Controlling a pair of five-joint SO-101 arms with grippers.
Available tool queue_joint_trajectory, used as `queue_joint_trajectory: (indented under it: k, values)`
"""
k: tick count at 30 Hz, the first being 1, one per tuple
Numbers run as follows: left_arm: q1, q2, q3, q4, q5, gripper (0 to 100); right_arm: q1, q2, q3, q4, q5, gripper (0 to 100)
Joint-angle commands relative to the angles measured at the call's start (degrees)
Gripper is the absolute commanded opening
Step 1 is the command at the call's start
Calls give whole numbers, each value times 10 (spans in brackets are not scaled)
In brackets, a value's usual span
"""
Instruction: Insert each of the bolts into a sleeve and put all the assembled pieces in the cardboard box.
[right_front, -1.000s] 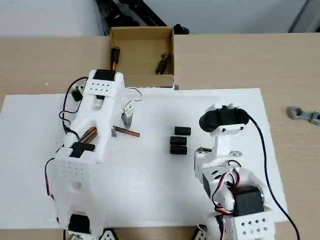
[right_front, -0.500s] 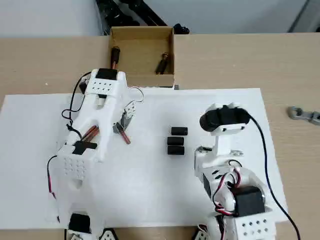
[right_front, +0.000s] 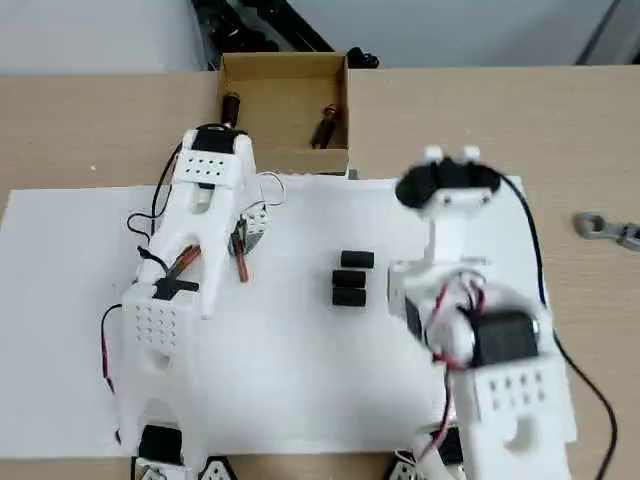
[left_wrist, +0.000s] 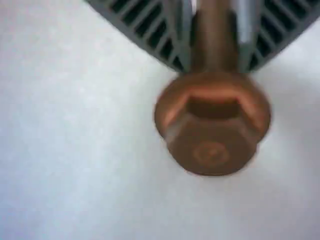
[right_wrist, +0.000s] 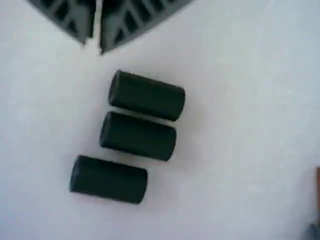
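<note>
Left gripper is pinched on a copper bolt. The wrist cam has the shank clamped btw the two fingers, w/ the hex head sticking out just past the tips and plain white sheet behind it. From the high cam that bolt is over the left half of the sheet, closer to its far edge than its near one, and tilted rather than lying flat.

There's a 2nd copper piece just beside it, half hidden under the left arm's frame. Prob another bolt, but too covered to be sure.

Right gripper has its fingers pressed together, only a thin slit btw them. It hangs over the sheet just beside the end of the sleeve row.

Sleeves: 3 black ones lying on their sides in a short column around the middle of the sheet. The first sleeve and the middle sleeve are touching or as good as. The last sleeve is a hair apart and shifted a bit sideways.

The cardboard box sits on the bare bench, right up against the sheet's far edge, left of centre. There are 2 assembled pieces in it, one along the left wall and one by the right wall.

A small metal part lies off the sheet near the bench's right edge.
</note>
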Motion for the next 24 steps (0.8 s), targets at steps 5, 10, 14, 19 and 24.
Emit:
queue_joint_trajectory:
  k: [5, 10, 14, 19, 24]
  values:
    - [28, -207, -35, 8, -69, 6, -15, 322, -272, 96, 15, 4]
    - [25, -298, 14, 8, -81, 6, -33, 487, -454, 149, 143, 4]
    - [25, -382, 100, 8, -95, 6, -36, 552, -542, 146, 274, 4]
    - [24, -496, 183, 8, -123, 6, -42, 589, -568, 147, 410, 4]
    - [24, -615, 218, 8, -165, 6, -40, 600, -549, 143, 549, 4]
